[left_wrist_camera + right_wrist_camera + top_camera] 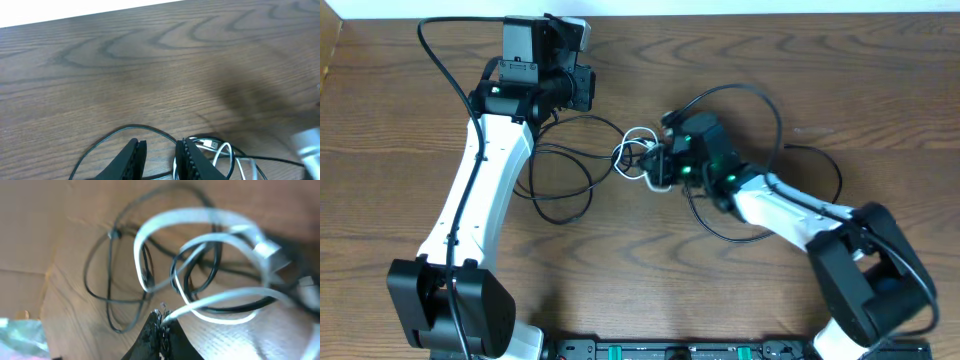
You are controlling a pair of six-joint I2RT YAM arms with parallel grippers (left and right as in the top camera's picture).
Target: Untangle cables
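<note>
Right gripper (161, 316): pressed shut, pinching the thin white plug-ended cable (200, 214)
Tangle: white loops threaded through the thin black longer cable (131, 126), mid brown wooden table (720, 300) — not separated
Left gripper (160, 143): fingers slightly parted, seemingly empty, high above the table
Progress: early — likely one hold taken, pulling apart left

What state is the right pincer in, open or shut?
Shut on the white cable: tips of the right pincer meet, that cable running out between them.
</note>
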